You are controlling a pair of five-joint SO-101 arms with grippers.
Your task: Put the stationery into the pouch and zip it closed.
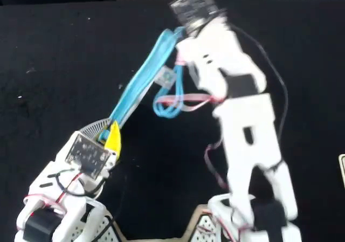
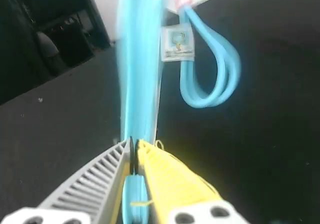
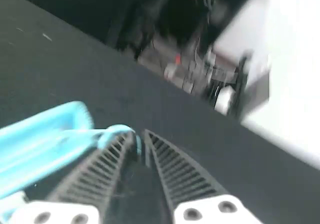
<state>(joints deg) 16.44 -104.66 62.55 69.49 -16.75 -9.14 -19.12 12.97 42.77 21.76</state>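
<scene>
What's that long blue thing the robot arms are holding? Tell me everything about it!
The pouch is light blue, long and slim, and looks soft. It hangs over the black table, stretched slantwise between two grippers. The left gripper, grey and yellow, pinches one end; the right gripper pinches the other. A blue loop strap and a little square tag dangle from it. I can't tell whether its zip is closed.
</scene>
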